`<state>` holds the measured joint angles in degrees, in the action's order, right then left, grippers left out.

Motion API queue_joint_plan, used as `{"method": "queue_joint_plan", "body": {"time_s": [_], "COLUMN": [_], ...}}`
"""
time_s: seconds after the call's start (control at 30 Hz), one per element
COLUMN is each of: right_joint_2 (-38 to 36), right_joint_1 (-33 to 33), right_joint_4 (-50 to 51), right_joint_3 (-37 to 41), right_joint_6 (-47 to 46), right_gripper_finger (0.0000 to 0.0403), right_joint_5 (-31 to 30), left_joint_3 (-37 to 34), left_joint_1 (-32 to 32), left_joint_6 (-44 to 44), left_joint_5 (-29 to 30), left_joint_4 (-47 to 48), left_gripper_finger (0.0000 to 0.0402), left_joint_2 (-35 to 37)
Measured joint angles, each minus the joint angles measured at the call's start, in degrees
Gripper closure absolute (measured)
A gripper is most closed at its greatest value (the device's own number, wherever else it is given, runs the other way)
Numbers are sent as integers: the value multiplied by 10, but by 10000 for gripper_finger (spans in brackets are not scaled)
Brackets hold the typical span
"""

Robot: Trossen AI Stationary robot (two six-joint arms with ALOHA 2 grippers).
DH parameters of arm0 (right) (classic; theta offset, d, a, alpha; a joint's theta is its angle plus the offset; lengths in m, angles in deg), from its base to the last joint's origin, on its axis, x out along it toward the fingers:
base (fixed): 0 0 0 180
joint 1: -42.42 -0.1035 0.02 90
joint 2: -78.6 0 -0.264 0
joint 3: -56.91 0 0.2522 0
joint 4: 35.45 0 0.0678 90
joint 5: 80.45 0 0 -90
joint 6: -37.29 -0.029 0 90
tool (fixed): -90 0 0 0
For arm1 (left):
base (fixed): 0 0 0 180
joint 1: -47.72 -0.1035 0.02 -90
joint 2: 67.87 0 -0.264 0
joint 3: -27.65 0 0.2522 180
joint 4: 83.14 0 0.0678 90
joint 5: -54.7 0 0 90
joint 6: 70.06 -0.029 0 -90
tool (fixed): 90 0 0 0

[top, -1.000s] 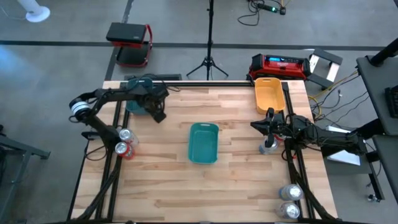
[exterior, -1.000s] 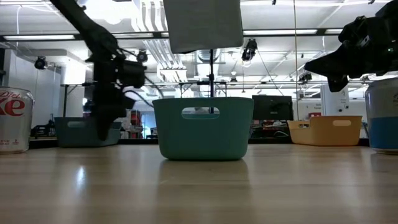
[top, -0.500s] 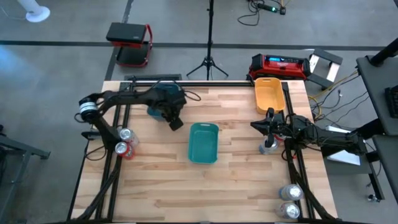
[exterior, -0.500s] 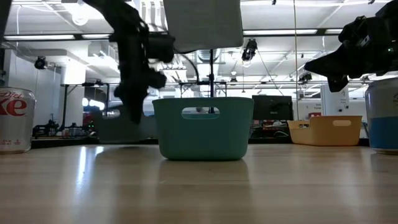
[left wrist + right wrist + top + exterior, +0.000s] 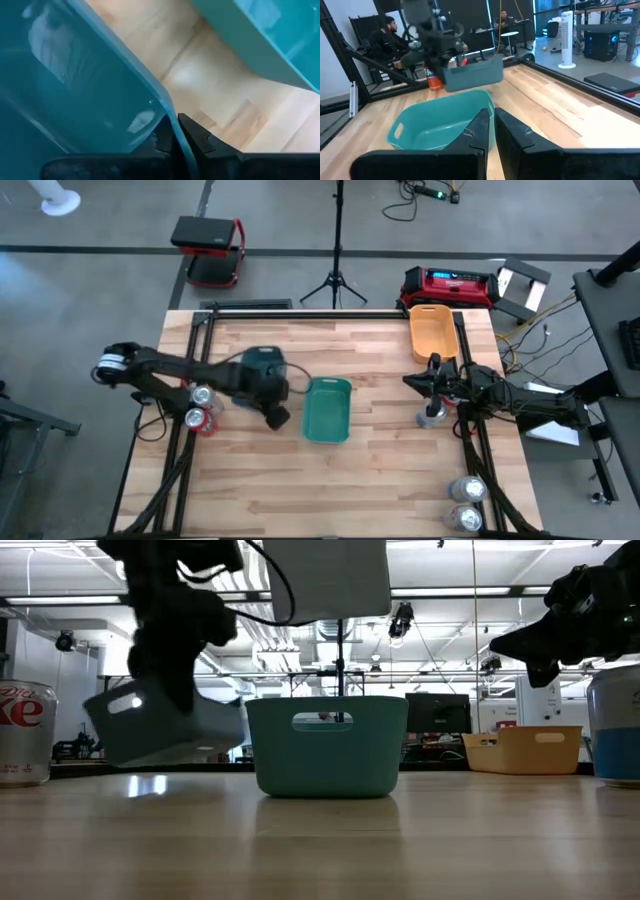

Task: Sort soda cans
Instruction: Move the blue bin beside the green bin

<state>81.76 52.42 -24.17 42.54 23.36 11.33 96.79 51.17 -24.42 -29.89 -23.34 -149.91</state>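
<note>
My left gripper (image 5: 268, 402) is shut on a dark teal tray (image 5: 262, 365), which hangs tilted above the table (image 5: 165, 730) just left of a lighter teal tray (image 5: 328, 408) at the centre. A silver soda can (image 5: 203, 395) and a red one (image 5: 198, 421) stand upright at the left edge. A third can (image 5: 432, 417) stands under my right arm. My right gripper (image 5: 408, 381) hovers there, shut and holding nothing, pointing at the centre tray (image 5: 440, 125). Two more cans (image 5: 467, 502) stand at the near right corner. My left gripper pinches the dark teal tray's wall just below its rim (image 5: 167, 112), one finger inside the tray and one outside. The tray is lifted clear of the table and hangs tilted below the gripper (image 5: 170, 680).
An orange tray (image 5: 432, 330) sits at the far right edge. Bare wood lies along the near side of the table (image 5: 330, 490). People sit in the room beyond the table's left side (image 5: 385, 35).
My left gripper has carried the dark teal tray from the far left corner toward the right, then toward the near edge, ending beside the centre tray. The tray has left the table and now hangs tilted.
</note>
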Motion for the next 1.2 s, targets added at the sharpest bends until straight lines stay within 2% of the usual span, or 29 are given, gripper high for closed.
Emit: {"method": "queue_joint_plan", "body": {"time_s": [0.1, 0.13, 0.2, 0.37, 0.5, 0.6, 0.73, 0.83, 0.93, 1.03, 1.2], "right_joint_2": [0, 0, 2, 3, 9, 15, 32, 49, 72, 104, 170], "right_joint_1": [0, 0, 0, 1, 0, 0, 0, -6, -34, -68, -90], "right_joint_4": [1, -4, -25, -39, -44, -41, -52, -113, -195, -258, -250], "right_joint_3": [0, 0, 0, 0, 0, 0, 0, 0, 0, -5, -66], "right_joint_6": [-214, -251, -255, -256, -300, -299, -313, -269, -215, -154, -32], "right_gripper_finger": [380, 380, 380, 380, 380, 380, 380, 380, 380, 380, 380], "right_joint_5": [53, 50, 18, -80, -96, -99, -56, -15, -3, -5, -16], "left_joint_3": [-12, -14, -14, 19, 56, 81, 107, 118, 136, 157, 197], "left_joint_1": [43, 55, 69, 67, 69, 68, 73, 74, 73, 74, 76], "left_joint_6": [97, 120, 149, 147, 128, 127, 132, 134, 134, 131, 100], "left_joint_5": [25, 26, 26, 31, 15, -11, -33, -34, -38, -56, -65], "left_joint_4": [2, -2, -19, -38, -34, -7, 29, 33, 39, 68, 117], "left_gripper_finger": [401, 401, 401, 402, 402, 401, 402, 401, 389, 360, 290], "left_joint_2": [4, 2, -7, -54, -98, -126, -160, -182, -199, -215, -223]}}
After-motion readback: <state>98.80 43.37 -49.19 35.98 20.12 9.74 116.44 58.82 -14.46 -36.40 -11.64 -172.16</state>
